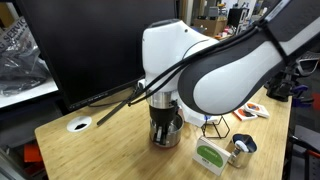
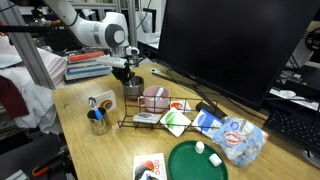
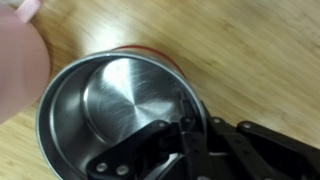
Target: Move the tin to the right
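Grasping step, by the look of it, with the carry to the right not yet begun. In both exterior views, gripper [image 1: 163,112] [image 2: 129,77] hanging straight over the tin [image 1: 166,131] [image 2: 132,89], and the tin directly beneath it, upright on the wooden counter [image 1: 90,150]. From the wrist view, looking down into the shiny bottom of the tin, with one finger [image 3: 184,128] inside the wall and its partner just outside, straddling the rim on the side nearest the wrist. Set close together, nearly closed around that thin wall; cannot tell whether actually pressing on the metal or stopping just short of it. Just beside the gripper, hard by the tin, a pink mug [image 2: 155,97], showing only as a pink blur at the wrist view's edge; cannot tell whether touching the tin. Well apart from the gripper, a small metal cup with a dark blue rim [image 1: 241,147], not the target. Next, judging from this: confirm a firm pinch on the wall, lift just clear of the counter, then travel rightward, keeping the tin level against the tilt and slip likely with a one-sided rim grip on polished steel. Mind the pink mug and the wire rack [image 2: 150,118] near the gripper when choosing the path.
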